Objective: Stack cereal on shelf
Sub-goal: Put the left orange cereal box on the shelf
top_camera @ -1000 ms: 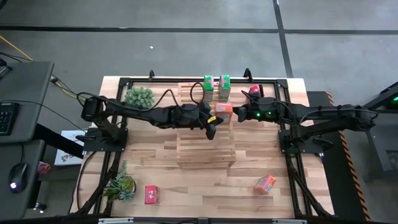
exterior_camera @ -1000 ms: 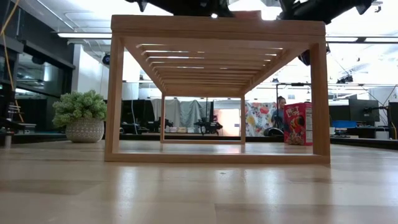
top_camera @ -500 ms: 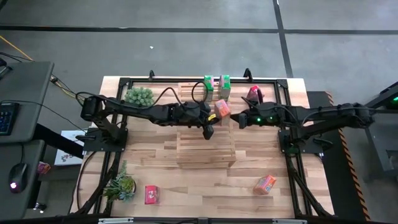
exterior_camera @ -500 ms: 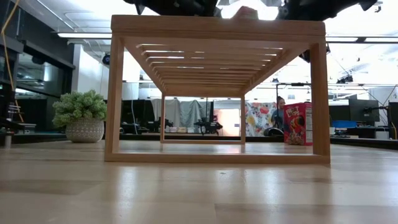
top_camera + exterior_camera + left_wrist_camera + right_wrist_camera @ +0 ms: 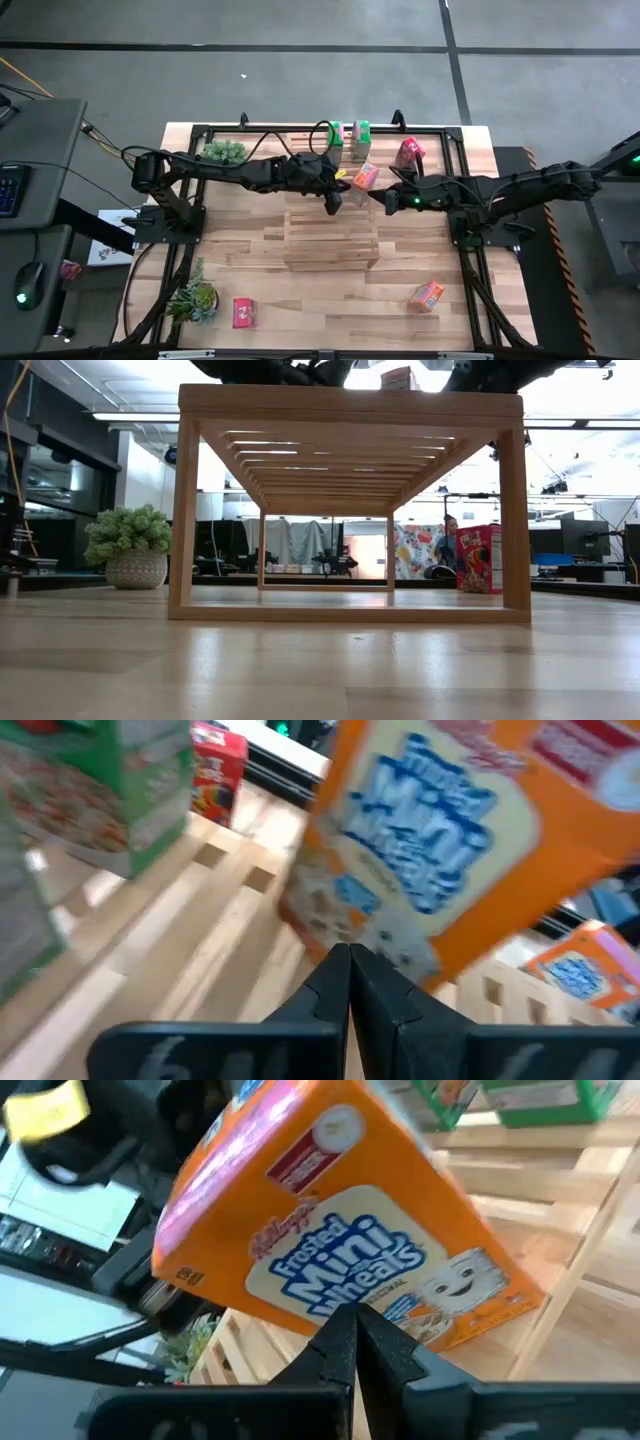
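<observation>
**Tilting Frosted Mini-Wheats box sits between two pinched grippers on the rack**

Leaning at an angle, the orange Frosted Mini-Wheats box (image 5: 365, 177) rests on top of the pale wooden shelf (image 5: 330, 240), near its right edge, and only its top pokes above the rack in the low view. Both arms flank it! The left gripper (image 5: 335, 197) comes in from the left side, its fingers (image 5: 345, 982) pressed together with nothing between them, the box just beyond their tips. The right gripper (image 5: 385, 196) mirrors it from the right, fingers (image 5: 352, 1342) likewise clenched empty, tips right at the box's lower edge; whether either one touches the cardboard is hard to say. Just behind stand two green cereal boxes (image 5: 348, 137), upright and side by side on the shelf. A red box (image 5: 408, 152) stands off the rack's back right corner. Down front, another red box (image 5: 243, 312) lies flat on the table (image 5: 420, 255), and a second orange box (image 5: 426, 295) lies toward the right.
</observation>
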Robot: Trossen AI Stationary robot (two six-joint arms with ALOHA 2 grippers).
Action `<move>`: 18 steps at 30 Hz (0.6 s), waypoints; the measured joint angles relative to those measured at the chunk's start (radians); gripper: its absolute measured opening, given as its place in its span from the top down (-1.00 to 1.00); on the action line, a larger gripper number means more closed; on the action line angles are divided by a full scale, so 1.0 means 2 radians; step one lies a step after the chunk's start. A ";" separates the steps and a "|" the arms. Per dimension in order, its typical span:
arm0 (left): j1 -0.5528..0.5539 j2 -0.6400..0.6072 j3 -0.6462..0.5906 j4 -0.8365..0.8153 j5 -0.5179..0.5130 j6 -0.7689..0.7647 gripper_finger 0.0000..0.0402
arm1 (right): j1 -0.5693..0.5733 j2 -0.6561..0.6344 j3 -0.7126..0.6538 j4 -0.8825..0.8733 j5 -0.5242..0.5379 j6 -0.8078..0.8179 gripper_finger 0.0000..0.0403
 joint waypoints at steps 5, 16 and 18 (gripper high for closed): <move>-0.013 0.000 0.000 0.000 0.005 -0.001 1.00 | -0.015 0.000 0.000 0.000 0.014 0.000 1.00; -0.001 0.000 0.000 0.000 0.003 0.005 1.00 | -0.036 0.000 0.000 0.000 -0.008 -0.004 1.00; 0.006 0.000 0.000 0.000 0.002 0.004 1.00 | -0.030 0.000 0.000 0.000 -0.010 -0.004 1.00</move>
